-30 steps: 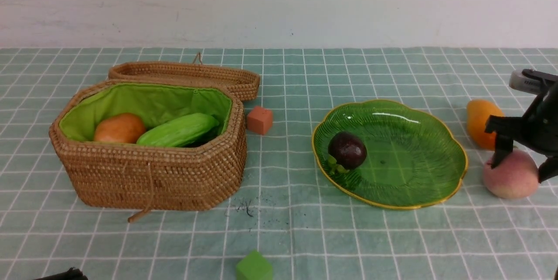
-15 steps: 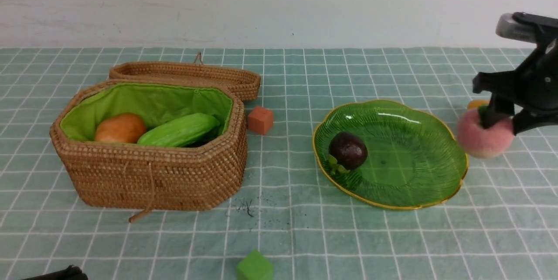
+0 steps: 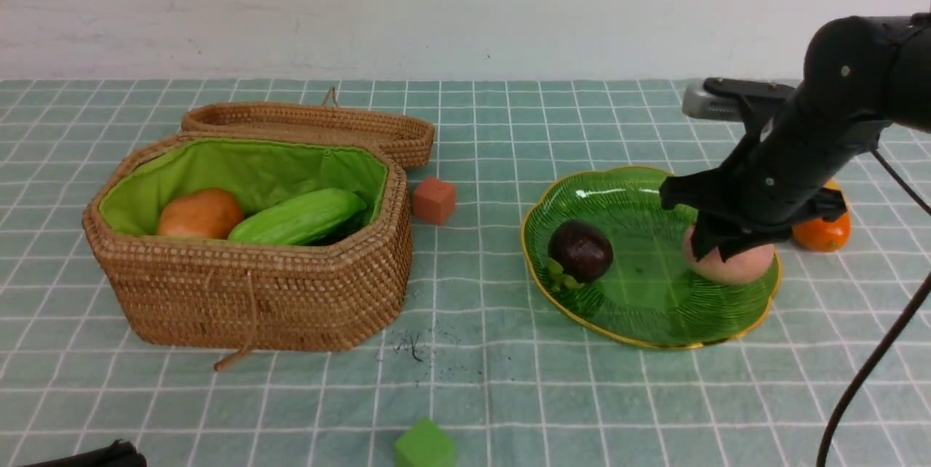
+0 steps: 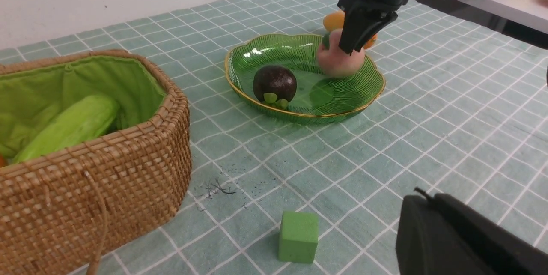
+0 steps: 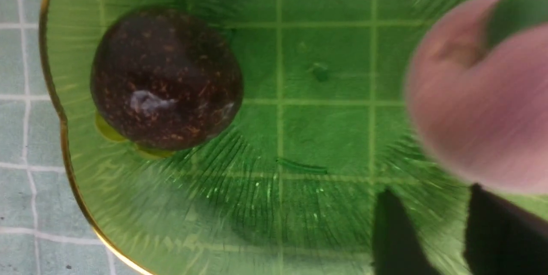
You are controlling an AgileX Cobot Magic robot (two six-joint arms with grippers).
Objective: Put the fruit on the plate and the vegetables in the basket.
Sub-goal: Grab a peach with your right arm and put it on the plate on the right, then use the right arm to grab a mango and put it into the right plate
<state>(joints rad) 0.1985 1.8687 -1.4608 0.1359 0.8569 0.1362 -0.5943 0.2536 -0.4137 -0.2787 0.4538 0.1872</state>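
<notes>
With the peach inside the plate's right rim, the right end effector no longer risks dropping it off the edge onto the worktop.

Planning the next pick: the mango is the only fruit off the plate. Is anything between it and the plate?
Only the right arm itself. The mango lies on the cloth just off the plate, on its right side, and the right end effector, no longer gripping the peach, hangs over that rim.
</notes>
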